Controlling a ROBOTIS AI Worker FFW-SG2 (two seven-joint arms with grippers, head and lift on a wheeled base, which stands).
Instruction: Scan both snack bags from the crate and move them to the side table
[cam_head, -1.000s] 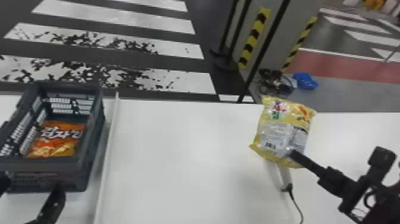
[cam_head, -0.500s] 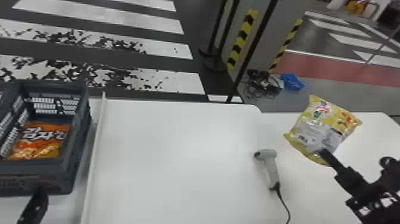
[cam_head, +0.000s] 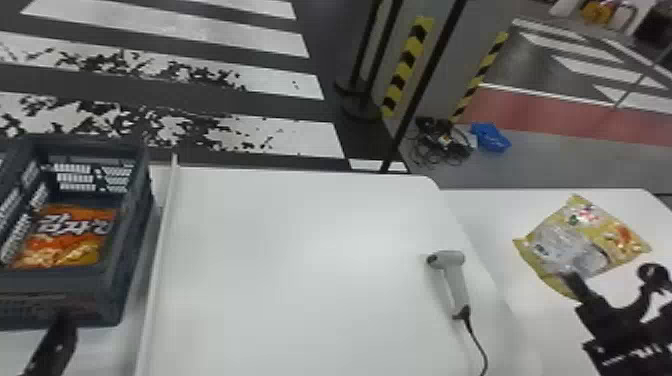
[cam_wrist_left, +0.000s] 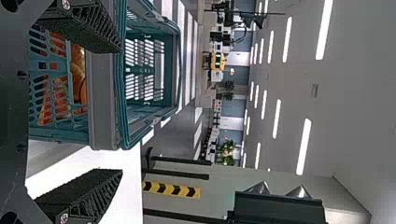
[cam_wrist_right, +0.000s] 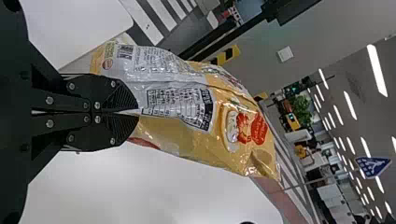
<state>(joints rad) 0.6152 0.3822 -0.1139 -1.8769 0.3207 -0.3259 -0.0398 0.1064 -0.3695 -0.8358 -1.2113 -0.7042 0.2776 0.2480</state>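
the yellow snack bag (cam_head: 575, 235) is pinched by the right gripper (cam_head: 572, 280), its fingers brought together on the film, and is held over the side table (cam_head: 492, 215). the orange snack bag (cam_head: 75, 235) is contained in the crate (cam_head: 60, 280), on the robot's left. the left gripper (cam_head: 56, 342) is placed near the crate's near side, its fingers spread wide with nothing gripped. the corded scanner (cam_head: 455, 280) is laid on the white table (cam_head: 300, 250), near the edge beside the side table.

Crate (cam_head: 55, 302) left, snack bag (cam_head: 75, 235) inside — scanner (cam_head: 456, 282) on the table (cam_head: 300, 260), right — side table (cam_head: 482, 215) farther right.
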